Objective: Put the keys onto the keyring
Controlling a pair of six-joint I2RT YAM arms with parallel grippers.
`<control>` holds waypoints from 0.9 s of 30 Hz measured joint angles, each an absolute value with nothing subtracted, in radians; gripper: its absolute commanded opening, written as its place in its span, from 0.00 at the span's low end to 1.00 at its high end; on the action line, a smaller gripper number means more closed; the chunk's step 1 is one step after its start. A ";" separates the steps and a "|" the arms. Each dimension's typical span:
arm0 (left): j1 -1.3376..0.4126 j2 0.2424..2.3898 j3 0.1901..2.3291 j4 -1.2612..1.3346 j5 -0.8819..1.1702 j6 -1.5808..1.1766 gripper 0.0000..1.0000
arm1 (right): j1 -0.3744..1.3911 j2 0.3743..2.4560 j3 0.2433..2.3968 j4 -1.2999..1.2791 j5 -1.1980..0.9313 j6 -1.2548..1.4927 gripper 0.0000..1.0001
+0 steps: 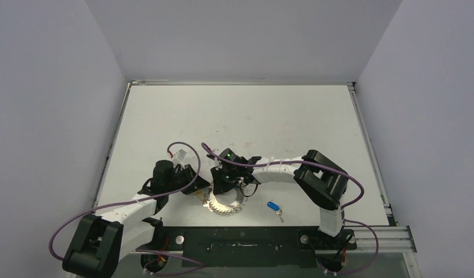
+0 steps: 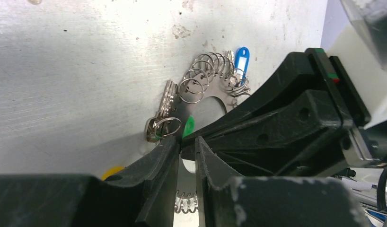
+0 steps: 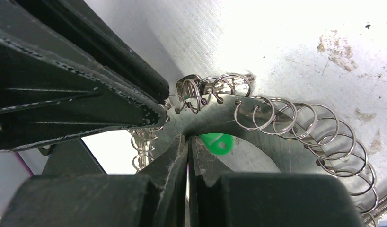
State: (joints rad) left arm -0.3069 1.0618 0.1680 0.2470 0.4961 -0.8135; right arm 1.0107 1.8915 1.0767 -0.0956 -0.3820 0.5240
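Two robot arms meet low over a pale tabletop (image 1: 240,116). Both tools are working at the same stretch of the keyring (image 1: 224,204). The keyring is a flat silver band fringed with small wire loops (image 3: 295,124), and it lies close to the arms' bases.

The right tool (image 3: 187,138) is clenched. Its two black fingers are pressed almost together and pinch the inner edge of the keyring's flat band. Just beside its tip, inside the ring's opening, sits a green tag (image 3: 216,143).

The left tool (image 2: 187,142) comes in from the opposite side, nearly tip to tip with the right tool. Its fingers stand a narrow gap apart, and part of the band and a few loops show through that gap. It is not clamping anything.

Just past the left tool's fingertips is a small cluster of silver keys (image 2: 163,111) on a little split ring, resting against the outer edge of the keyring. Whether they are threaded onto it cannot be made out. A sliver of a yellow tag (image 2: 111,171) peeks out beside the left tool's outer finger, and the rest of it is hidden.

A blue-tagged key (image 1: 274,207) lies alone on the tabletop on the right tool's side of the keyring. It is apart from both tools and touched by neither.
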 measured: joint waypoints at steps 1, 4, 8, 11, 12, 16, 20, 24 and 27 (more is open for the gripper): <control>-0.307 1.051 0.168 0.243 0.500 -0.816 0.18 | 1.011 1.892 1.077 -0.094 -0.382 0.524 0.00; -0.307 1.035 0.167 0.234 0.505 -0.817 0.18 | 1.011 1.893 1.077 -0.091 -0.382 0.524 0.00; -0.307 1.041 0.167 0.222 0.506 -0.812 0.21 | 1.011 1.894 1.077 -0.090 -0.382 0.524 0.00; -0.307 1.048 0.167 0.201 0.501 -0.802 0.27 | 1.011 1.894 1.077 -0.090 -0.382 0.523 0.00; -0.307 1.048 0.167 0.191 0.497 -0.799 0.28 | 1.011 1.894 1.077 -0.090 -0.382 0.522 0.00; -0.308 1.010 0.180 0.093 0.431 -0.776 0.37 | 1.011 1.894 1.078 -0.090 -0.382 0.517 0.00; -0.309 0.973 0.186 0.050 0.369 -0.748 0.41 | 1.012 1.894 1.078 -0.090 -0.382 0.513 0.00; -0.314 1.002 0.202 0.056 0.367 -0.743 0.42 | 1.013 1.894 1.079 -0.090 -0.382 0.510 0.00; -0.316 1.048 0.216 0.085 0.377 -0.742 0.42 | 1.013 1.894 1.079 -0.090 -0.382 0.509 0.00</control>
